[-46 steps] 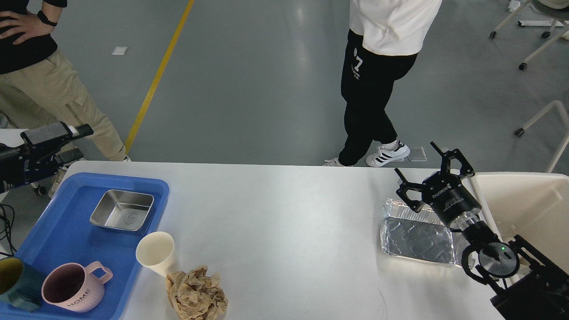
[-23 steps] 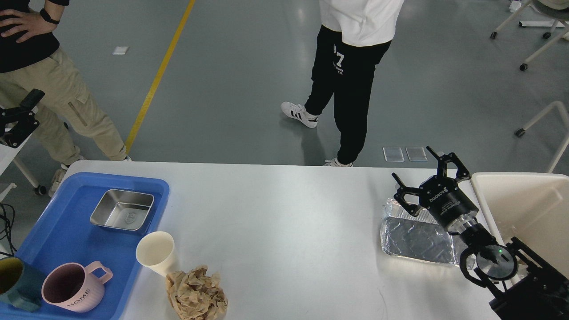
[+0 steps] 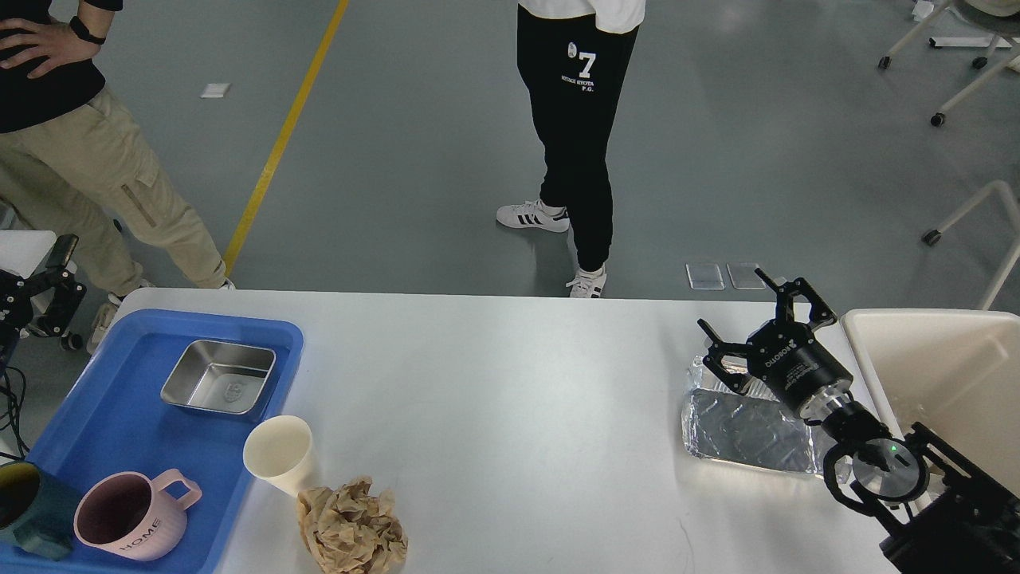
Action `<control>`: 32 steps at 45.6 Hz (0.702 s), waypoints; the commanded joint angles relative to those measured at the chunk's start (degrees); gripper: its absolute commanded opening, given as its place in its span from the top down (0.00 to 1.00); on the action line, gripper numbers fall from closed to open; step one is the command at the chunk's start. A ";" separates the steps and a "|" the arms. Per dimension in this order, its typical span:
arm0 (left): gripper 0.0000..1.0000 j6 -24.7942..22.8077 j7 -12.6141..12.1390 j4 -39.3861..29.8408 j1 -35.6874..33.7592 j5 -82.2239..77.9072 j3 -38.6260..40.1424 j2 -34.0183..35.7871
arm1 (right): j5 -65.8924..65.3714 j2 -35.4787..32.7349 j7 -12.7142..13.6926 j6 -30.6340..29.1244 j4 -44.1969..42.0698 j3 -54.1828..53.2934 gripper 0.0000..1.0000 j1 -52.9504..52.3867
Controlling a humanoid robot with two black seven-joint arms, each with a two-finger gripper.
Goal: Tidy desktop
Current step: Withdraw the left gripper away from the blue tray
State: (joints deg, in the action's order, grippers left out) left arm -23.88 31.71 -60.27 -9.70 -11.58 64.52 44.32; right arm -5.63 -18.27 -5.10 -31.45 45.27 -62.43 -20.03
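Right end effector (image 3: 755, 322) edged left | fingers spread, empty | above desktop (image 3: 510, 375) far-right edge

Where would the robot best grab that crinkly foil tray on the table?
Probably by its far rim. The foil tray lies flat and shallow on the desktop, so only the thin raised edge offers a hold. The right gripper hovers open above that far edge; coming down from above, one of its fingers inside the rim and one outside, looks best.

the right claw (image 3: 759, 325) has eased slightly left over the foil tray (image 3: 745, 430), while the left claw (image 3: 36, 291) has risen higher.
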 commanded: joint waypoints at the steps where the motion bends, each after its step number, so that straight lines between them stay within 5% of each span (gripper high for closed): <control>1: 0.03 2.51 -4.28 2.61 -0.06 -0.02 -0.27 -0.55 | 0.01 -0.71 0.00 0.25 -0.10 0.12 0.00 -0.01; 9: 0.03 6.39 -10.35 5.78 -1.29 -1.07 -0.88 -0.20 | 0.01 -1.50 0.00 0.25 0.34 0.12 0.00 0.08; 16: 0.03 6.30 -11.76 8.94 -3.49 -1.86 -1.23 0.33 | 0.01 -2.29 0.00 -0.01 0.52 0.03 0.00 0.08; 25: 0.03 1.65 -12.55 9.30 -3.40 -1.87 -0.27 0.50 | 0.10 -2.47 0.00 -0.45 0.52 0.03 0.00 0.08; 32: 0.03 -1.60 -16.94 8.68 -3.40 -0.99 0.70 1.47 | 0.10 -1.85 0.00 -0.28 0.60 -0.14 0.00 -0.01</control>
State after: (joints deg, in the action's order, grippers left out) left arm -22.98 18.03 -51.10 -13.15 -13.11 64.44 45.13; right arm -5.57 -20.58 -5.10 -31.87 45.84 -62.46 -19.95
